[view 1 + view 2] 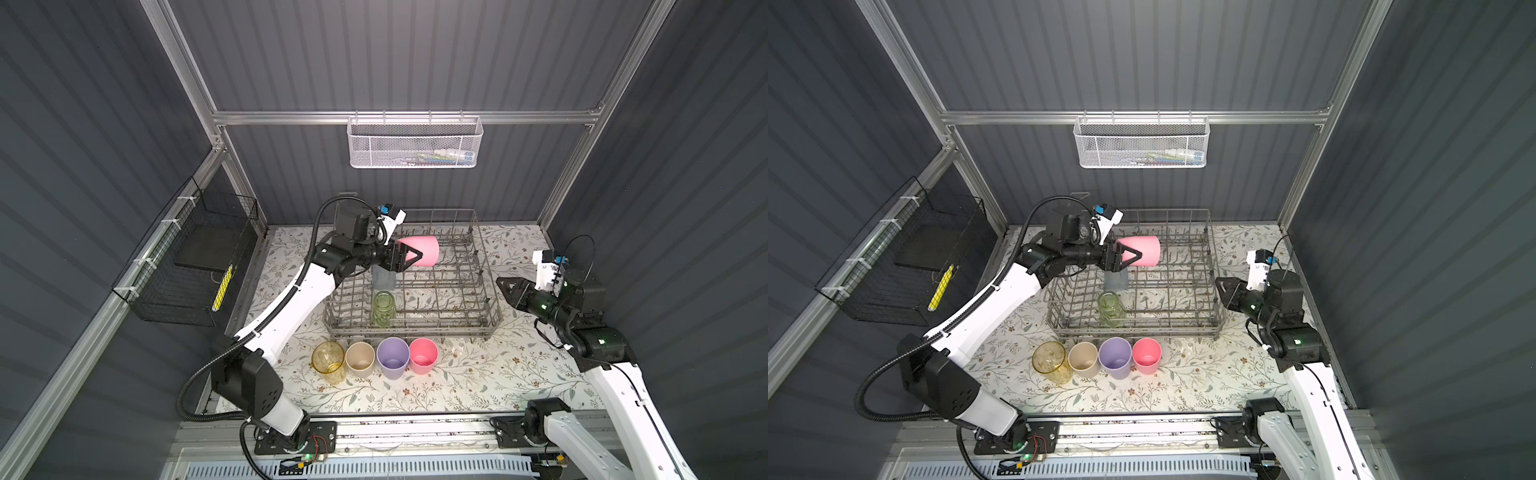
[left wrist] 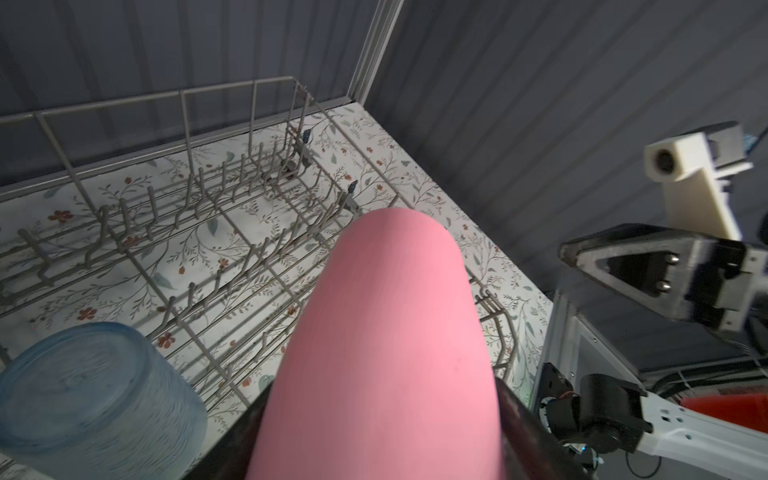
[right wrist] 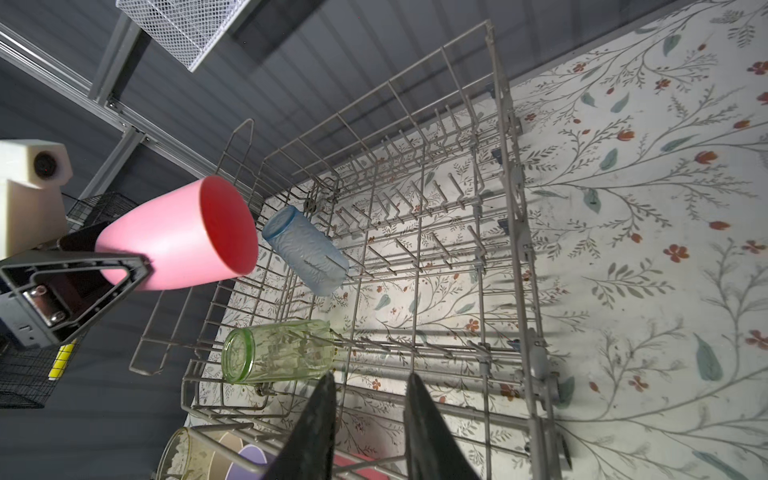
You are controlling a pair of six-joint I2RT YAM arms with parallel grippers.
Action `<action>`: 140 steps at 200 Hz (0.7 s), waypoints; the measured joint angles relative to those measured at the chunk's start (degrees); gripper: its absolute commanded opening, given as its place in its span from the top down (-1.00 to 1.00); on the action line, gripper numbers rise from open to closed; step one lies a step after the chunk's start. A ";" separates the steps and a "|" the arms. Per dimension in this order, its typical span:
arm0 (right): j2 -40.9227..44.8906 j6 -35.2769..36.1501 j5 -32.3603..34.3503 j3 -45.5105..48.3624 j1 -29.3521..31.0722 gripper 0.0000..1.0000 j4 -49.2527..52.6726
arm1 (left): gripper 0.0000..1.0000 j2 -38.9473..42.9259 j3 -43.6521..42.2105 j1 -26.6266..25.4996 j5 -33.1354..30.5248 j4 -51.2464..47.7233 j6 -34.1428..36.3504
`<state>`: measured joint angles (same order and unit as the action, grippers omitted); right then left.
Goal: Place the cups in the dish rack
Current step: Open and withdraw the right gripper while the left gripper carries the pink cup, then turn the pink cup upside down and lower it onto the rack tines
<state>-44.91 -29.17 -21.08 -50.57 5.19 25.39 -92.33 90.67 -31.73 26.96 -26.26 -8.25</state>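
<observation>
- The dish rack (image 1: 436,330) stands on the far middle of the table. Its right half shows only free tines, so I judge there is enough room.
- The held pink cup (image 1: 424,250) lies on its side above the far middle part of the rack, mouth to the right. It should be turned mouth down, then lowered onto free tines.
- The blue-grey cup (image 1: 383,279) and the green cup (image 1: 382,313) sit mouth down in the left part. The descent should avoid the blue-grey one.
- The left gripper (image 1: 409,257) clamps the pink cup near its base and should release only when it is seated.
- The right gripper (image 3: 370,382), to the right of the rack, has its jaws a little apart and holds nothing.
- The room has dark grey ribbed walls (image 1: 395,54) in an aluminium frame.
- The table cover (image 1: 478,382) is white with leaves and small red flowers.
</observation>
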 measured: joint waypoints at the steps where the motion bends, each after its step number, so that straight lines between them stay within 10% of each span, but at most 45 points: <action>1: 0.00 0.04 0.00 0.02 0.00 0.38 0.02 | -0.24 -0.22 0.28 -0.09 -0.24 -0.28 0.09; 140: 0.26 3.32 0.33 2.25 -2.97 0.39 1.25 | -0.25 -17.20 17.86 -4.37 -19.82 -18.67 3.63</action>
<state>-44.64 -25.85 -20.75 -48.31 2.22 26.63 -109.54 108.53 -36.10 7.14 -44.93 -4.62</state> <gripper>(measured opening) 0.307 0.722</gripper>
